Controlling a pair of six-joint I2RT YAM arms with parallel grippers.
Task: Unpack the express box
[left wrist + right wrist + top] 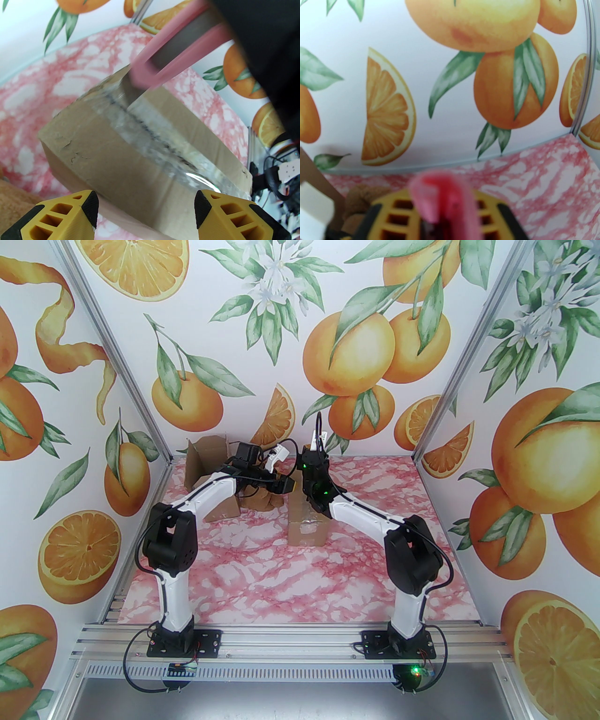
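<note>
- The pink marbled worktop (281, 577) carries both arms at its near edge; they lean in toward the middle of its far half.
- The box (307, 528) lies closed in that far half, about midway between the left and right edges, with its long side running near to far.
- Clear tape (159, 138) covers the seam along the box's top, and a dark ragged line runs through it.
- The left claw (146, 199) hangs low just beside the box's far left side. Its yellow fingers stand apart with nothing gripped between them.
- In the left wrist view the box lies just ahead of those fingers, one corner toward them. Whether they touch it cannot be told.
- The right claw (445, 211) is above the box's far end, clamped on a pink cutter (178, 46). The handle sits between its fingers and is blurred in the right wrist view.
- The cutter's blade (129, 93) slants down, and its tip meets the tape on the seam near one end of the box.
- A brown plush (260, 500) lies on the worktop left of the box, below the left claw.
- A carton (206, 460) with raised flaps stands near the far-left corner.
</note>
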